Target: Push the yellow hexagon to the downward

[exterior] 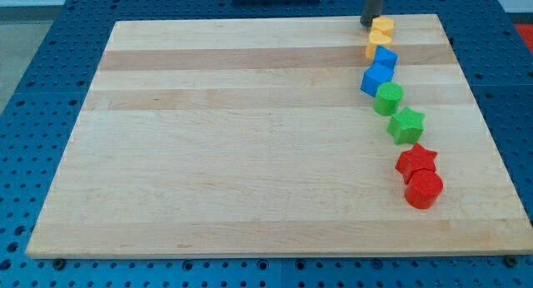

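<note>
Eight blocks stand in one column down the view's right side of the wooden worktop (250,155), headed by the yellow hexagon (383,27) at the view's top edge; below it in order come a second yellow block (376,47) whose shape cannot be made out, a blue triangle, a blue cube, a green cylinder (388,97), a green star (406,125), a red star (416,161) and a red cylinder (424,189). My tip (367,23) rests against the hexagon's upper-left side. No pincer is fitted, so no state can be told.
</note>
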Controlling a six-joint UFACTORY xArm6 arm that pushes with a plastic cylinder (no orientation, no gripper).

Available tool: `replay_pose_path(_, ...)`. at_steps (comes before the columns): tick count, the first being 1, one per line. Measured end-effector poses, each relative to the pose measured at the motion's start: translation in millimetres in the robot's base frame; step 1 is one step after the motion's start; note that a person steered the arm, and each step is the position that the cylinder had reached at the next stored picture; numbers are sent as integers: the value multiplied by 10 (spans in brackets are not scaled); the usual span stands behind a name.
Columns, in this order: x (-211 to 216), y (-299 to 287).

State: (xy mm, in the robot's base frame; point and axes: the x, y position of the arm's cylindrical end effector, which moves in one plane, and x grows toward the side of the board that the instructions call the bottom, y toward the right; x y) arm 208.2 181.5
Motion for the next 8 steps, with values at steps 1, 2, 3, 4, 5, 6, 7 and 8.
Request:
replay_pose_path(1,-8,155)
replay_pose_path(2,-8,135)
replay_pose_path(3,34,5)
replay_pose_path(4,207,-18)
replay_pose_path(5,229,-18)
replay_pose_path(6,229,-11)
replay_pose_path(7,140,42)
replay_pose_path(8,145,43)
